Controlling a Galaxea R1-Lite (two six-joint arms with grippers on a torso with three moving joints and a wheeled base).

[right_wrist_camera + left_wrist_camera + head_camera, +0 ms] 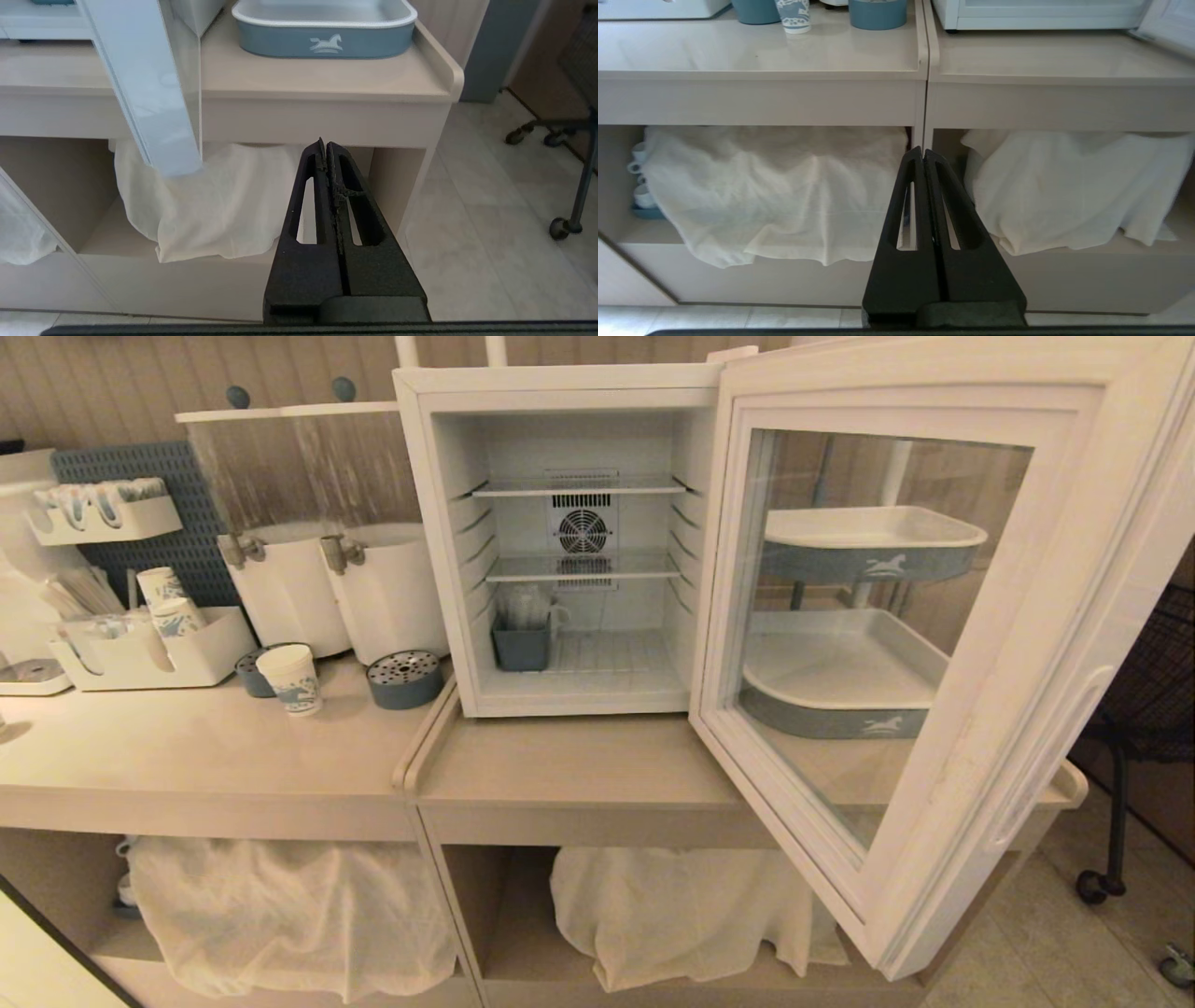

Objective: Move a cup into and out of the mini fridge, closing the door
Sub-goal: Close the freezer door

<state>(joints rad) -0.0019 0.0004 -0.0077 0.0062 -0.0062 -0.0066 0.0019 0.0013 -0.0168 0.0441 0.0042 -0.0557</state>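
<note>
Both hands pressed together, I see left hand [923, 154] and right hand [325, 145] low before desk [233, 756] | door [934, 644] swung wide | cup [290, 679] in front of dispensers, left of mini fridge [439, 523]

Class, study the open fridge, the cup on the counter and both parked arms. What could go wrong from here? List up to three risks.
1. The door swings wide over the counter's front edge; the right hand, shut and low beneath it, may strike it when rising.
2. The cup stands close beside a blue drip tray and another blue holder; the left hand might knock them.
3. A grey bin already occupies the mini fridge floor, narrowing the placing space.
</note>
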